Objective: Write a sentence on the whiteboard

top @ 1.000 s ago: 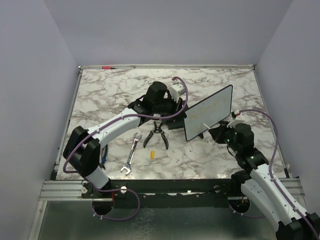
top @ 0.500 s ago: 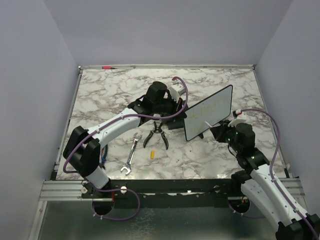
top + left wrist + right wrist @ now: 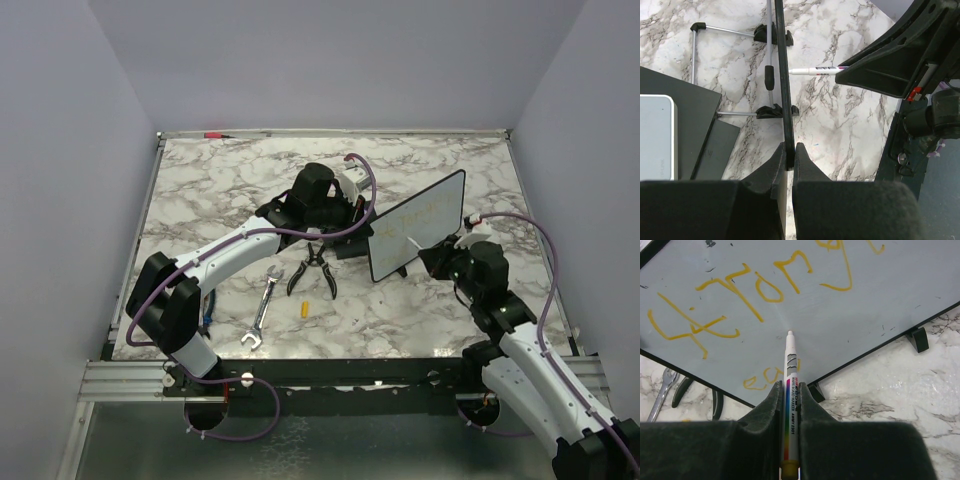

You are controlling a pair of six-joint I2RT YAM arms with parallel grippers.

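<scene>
Right of centre on the marble tabletop [image 3: 200, 190], propped upright on its feet: whiteboard [image 3: 418, 238], edge pinched by left tool [image 3: 790, 150]. Clamped tight in right tool [image 3: 790, 392]: marker [image 3: 790, 357], tip at the board's face amid the yellow sentence [image 3: 760, 290].

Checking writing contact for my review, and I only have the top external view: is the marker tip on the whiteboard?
Observer: Right wrist view: the marker tip, held in the shut right gripper, sits at the whiteboard face; contact or a hairline gap, I cannot tell.
Reviewer: Any writing there?
Observer: Yes, the sentence shows as yellow-orange letters: one large line, small letters starting below it.
Reviewer: And the left gripper?
Observer: Left wrist view: it is shut on the whiteboard's black edge.
</scene>
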